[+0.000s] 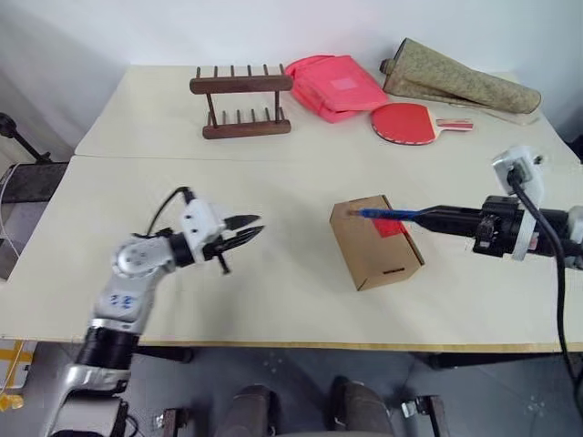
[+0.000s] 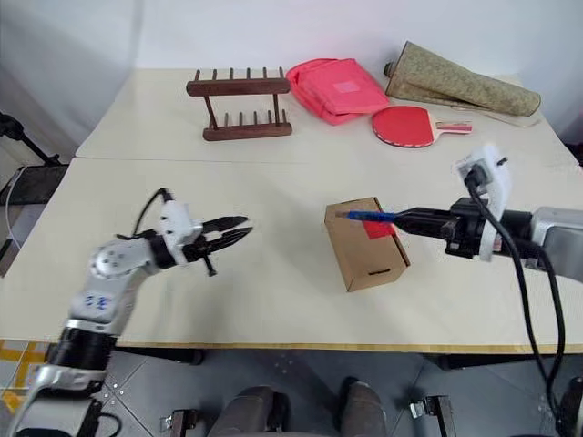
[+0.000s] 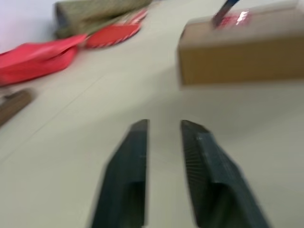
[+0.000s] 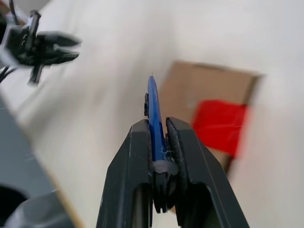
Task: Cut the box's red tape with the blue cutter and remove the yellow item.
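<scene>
Right tool (image 4: 158,130) is clamped on the slim blue cutter (image 1: 390,215), whose tip hangs over the brown cardboard box (image 1: 369,250) beside its glossy red tape (image 1: 390,227). Left tool (image 1: 244,229) holds nothing, its ribbed black fingers (image 3: 199,147) nearly together with a narrow gap, well apart from the box on the pale surface (image 1: 273,291). No writing is readable.
</scene>
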`<state>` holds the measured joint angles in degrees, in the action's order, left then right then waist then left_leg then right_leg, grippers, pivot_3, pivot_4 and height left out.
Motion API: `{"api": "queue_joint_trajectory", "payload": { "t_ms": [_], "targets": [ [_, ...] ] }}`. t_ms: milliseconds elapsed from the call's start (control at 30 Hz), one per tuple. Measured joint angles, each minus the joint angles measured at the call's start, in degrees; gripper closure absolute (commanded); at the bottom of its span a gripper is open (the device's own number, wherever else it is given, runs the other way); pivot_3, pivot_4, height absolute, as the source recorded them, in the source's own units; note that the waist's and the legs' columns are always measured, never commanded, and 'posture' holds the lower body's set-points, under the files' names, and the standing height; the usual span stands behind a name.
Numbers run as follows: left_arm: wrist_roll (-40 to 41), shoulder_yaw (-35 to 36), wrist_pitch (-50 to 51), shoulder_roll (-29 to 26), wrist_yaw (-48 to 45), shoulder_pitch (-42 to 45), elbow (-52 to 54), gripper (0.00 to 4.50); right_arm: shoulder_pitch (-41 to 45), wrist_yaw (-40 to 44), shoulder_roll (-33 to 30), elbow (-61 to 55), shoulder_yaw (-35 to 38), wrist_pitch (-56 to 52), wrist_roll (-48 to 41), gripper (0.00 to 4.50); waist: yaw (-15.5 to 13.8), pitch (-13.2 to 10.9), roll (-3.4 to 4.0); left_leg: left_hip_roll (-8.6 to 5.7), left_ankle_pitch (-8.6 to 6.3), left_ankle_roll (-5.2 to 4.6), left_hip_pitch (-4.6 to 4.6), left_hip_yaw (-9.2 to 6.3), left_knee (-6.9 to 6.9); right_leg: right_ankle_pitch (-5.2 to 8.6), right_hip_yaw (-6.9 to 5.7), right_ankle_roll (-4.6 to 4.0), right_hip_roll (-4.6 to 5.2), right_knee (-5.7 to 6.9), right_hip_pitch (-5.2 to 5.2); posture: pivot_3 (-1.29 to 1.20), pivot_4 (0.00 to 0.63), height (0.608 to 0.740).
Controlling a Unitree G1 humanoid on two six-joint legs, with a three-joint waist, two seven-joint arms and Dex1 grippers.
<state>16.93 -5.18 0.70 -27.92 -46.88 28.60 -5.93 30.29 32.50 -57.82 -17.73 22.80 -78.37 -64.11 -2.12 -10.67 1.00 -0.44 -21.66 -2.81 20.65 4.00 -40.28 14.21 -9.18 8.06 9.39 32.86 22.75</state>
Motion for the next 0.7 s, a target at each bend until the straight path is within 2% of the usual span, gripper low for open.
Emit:
{"api": "queue_joint_trajectory", "payload": {
  "t_ms": [100,367,700],
  "targets": [
    [-0.2,-3.0,4.4,6.7,-0.5,9.3,-4.8,4.50,4.8,-4.2,-1.5,-0.5,0.2,-3.4,-0.9,4.34,-0.1,0.0,-0.04,0.00,0.02,0.00,0.08,0.01,-0.05,0.00,-0.02,0.00,-0.02,-0.02,0.03,0.00,0.150,0.740],
    [-4.0,-7.4,10.9,15.6,-1.3,22.9,-17.0,4.50,9.5,-12.2,-1.3,-0.9,0.7,-9.6,-2.5,4.34,0.5,0.0,-0.10,0.00,0.03,-0.02,0.35,-0.02,-0.05,0.00,-0.15,0.01,-0.06,-0.23,0.12,0.00,0.150,0.740],
    [-10.5,-10.8,14.4,20.4,0.7,24.8,-21.8,4.50,7.7,-15.1,-0.4,-1.4,0.7,-11.5,-1.4,4.34,0.3,0.0,-0.11,-0.01,0.04,-0.04,0.56,-0.03,-0.08,-0.02,-0.14,0.03,-0.06,-0.26,0.30,0.00,0.150,0.740]
  ]
}}
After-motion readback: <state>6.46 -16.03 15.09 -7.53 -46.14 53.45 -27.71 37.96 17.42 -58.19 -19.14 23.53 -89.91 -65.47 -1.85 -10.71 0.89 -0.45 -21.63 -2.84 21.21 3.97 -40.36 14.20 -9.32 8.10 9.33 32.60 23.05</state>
